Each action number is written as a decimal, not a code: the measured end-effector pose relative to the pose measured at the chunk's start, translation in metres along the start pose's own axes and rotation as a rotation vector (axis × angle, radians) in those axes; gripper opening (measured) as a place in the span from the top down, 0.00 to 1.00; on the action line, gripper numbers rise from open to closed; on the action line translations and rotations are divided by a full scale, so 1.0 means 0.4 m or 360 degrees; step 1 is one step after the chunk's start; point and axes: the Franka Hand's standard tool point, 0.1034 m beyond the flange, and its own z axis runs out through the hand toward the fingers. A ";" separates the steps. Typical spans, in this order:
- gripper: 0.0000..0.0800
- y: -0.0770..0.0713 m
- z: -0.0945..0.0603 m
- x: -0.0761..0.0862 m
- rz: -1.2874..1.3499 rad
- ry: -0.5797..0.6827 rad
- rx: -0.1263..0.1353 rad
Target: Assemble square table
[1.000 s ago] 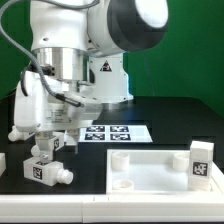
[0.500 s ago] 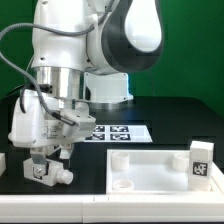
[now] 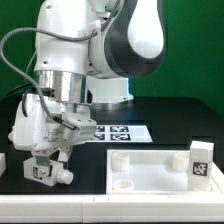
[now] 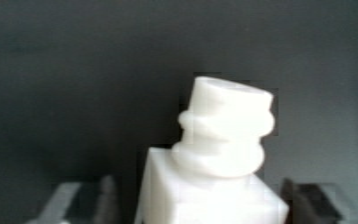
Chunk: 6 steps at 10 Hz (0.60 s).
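Observation:
A short white leg (image 3: 47,171) with a black-and-white tag lies on the black table at the exterior view's left. My gripper (image 3: 42,162) has come down over it, one finger on each side. In the wrist view the leg (image 4: 220,140) fills the middle between the dark fingers (image 4: 78,200), and a narrow dark gap shows on both sides of it. The jaws stand open around the leg without pressing on it. The square table's white slab (image 3: 150,168) lies flat at the front right. A second tagged leg (image 3: 201,160) stands upright on its right end.
The marker board (image 3: 115,132) lies flat behind the slab, in front of the robot's base. A white part (image 3: 2,162) shows at the far left edge. A green wall stands behind the table.
The arm has come down over the lying leg and the fingers now straddle it. The jaws have drawn closer together.

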 end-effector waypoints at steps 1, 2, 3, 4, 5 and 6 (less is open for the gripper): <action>0.65 0.000 0.000 0.000 0.0000 0.0000 0.0000; 0.65 0.000 0.000 -0.001 -0.0020 0.0000 0.0000; 0.65 0.000 -0.003 -0.002 -0.0051 -0.0002 0.0000; 0.65 0.025 -0.018 0.004 -0.0117 -0.0015 -0.0027; 0.65 0.037 -0.050 0.008 -0.0226 -0.0029 -0.0029; 0.65 0.036 -0.092 0.003 -0.0371 -0.0049 -0.0011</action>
